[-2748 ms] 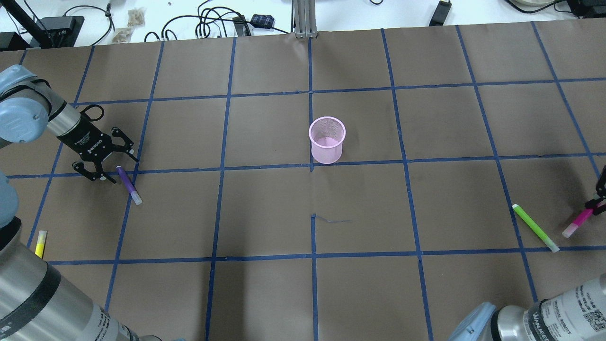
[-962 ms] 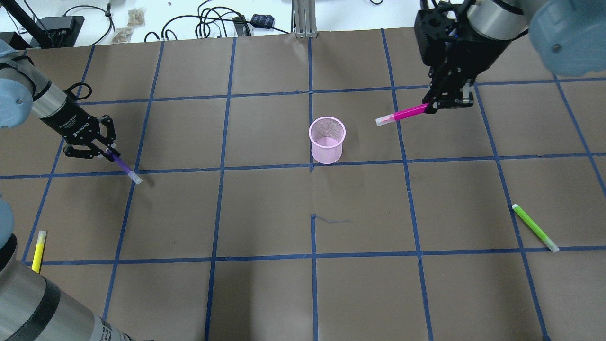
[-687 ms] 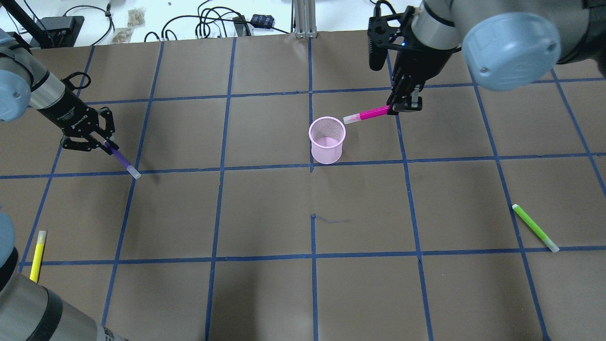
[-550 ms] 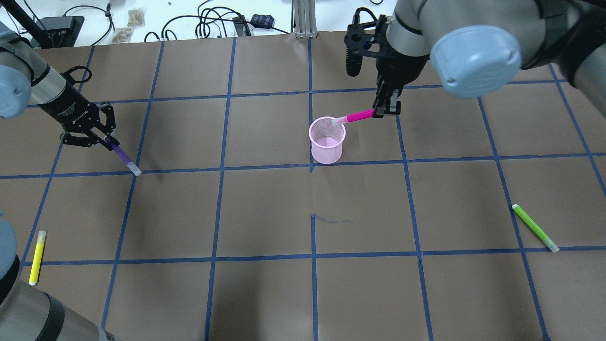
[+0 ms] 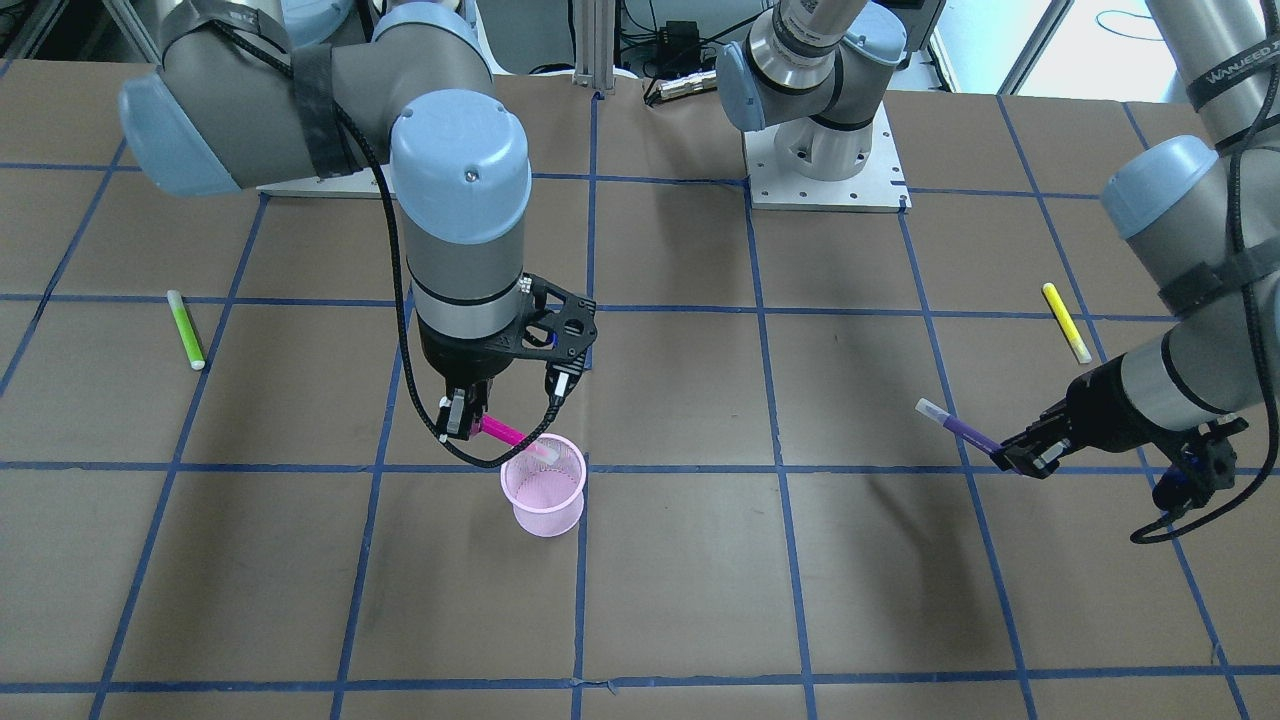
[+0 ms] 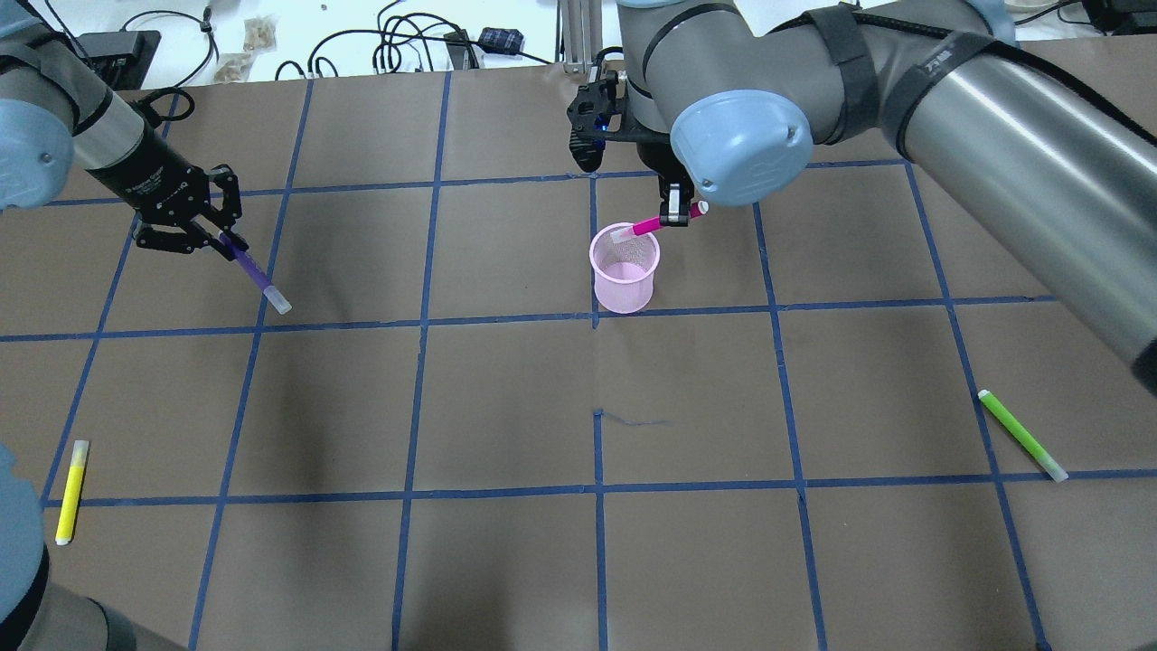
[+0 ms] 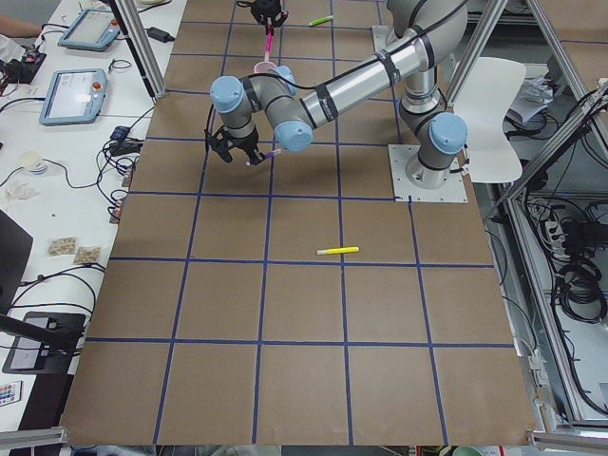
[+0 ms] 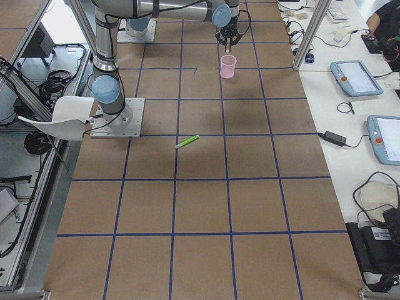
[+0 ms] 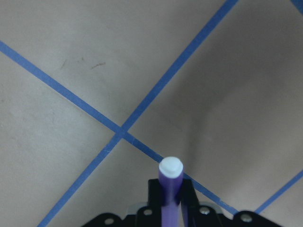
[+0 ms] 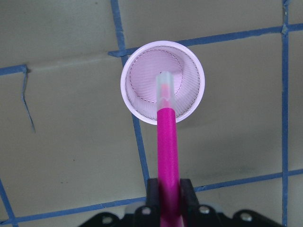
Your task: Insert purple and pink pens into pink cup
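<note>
The pink mesh cup (image 6: 624, 268) stands upright at the table's middle; it also shows in the front view (image 5: 544, 486) and the right wrist view (image 10: 162, 81). My right gripper (image 6: 673, 213) is shut on the pink pen (image 6: 644, 226) and holds it tilted above the cup, its clear-capped tip over the cup's mouth (image 10: 164, 90). My left gripper (image 6: 217, 242) is shut on the purple pen (image 6: 257, 274) and holds it above the table at the far left, tip down and outward; the pen also shows in the front view (image 5: 957, 426) and the left wrist view (image 9: 170, 189).
A yellow pen (image 6: 70, 489) lies near the table's front left. A green pen (image 6: 1021, 435) lies at the front right. The right arm (image 6: 904, 99) spans the back right. Cables and boxes lie beyond the far edge.
My right gripper has carried the pink pen leftward from the table's right to above the cup and tilted it tip-down. My left gripper closed on the purple pen and lifted it away and slightly right.
</note>
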Motion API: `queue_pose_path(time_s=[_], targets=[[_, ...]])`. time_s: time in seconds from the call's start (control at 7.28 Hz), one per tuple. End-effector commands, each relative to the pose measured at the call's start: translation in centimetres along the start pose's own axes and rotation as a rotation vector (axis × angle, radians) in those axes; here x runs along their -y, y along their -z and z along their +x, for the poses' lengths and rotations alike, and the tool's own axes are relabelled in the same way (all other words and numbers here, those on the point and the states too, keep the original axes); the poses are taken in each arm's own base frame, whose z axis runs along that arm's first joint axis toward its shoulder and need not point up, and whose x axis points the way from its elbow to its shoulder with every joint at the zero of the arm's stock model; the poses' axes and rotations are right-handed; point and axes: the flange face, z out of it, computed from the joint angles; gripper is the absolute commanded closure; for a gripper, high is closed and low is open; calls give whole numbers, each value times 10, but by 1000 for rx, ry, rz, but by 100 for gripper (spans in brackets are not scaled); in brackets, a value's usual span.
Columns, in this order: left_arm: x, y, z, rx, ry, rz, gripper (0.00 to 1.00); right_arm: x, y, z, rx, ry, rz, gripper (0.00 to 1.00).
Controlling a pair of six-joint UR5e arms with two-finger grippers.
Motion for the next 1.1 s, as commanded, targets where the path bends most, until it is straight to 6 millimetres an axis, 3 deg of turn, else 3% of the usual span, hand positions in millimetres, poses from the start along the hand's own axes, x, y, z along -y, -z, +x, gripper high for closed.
queue_pose_path(time_s=[0.0, 0.27, 0.41, 0.69, 0.82, 0.96], targets=[[-26, 17, 25, -23, -40, 27, 100, 12, -24, 13, 4, -28, -18, 88], [-49, 30, 50, -22, -81, 66, 100, 13, -31, 8, 34, -22, -28, 85], [-56, 35, 51, -25, -92, 76, 100, 12, -33, 6, 53, -19, -35, 76], [-65, 45, 50, -36, -88, 91, 100, 12, -37, 6, 59, -24, -43, 30], [-68, 48, 51, -42, -89, 95, 100, 12, -37, 5, 61, -22, -42, 0], [-76, 57, 55, -56, -77, 108, 100, 12, -36, 6, 61, -21, -39, 0]])
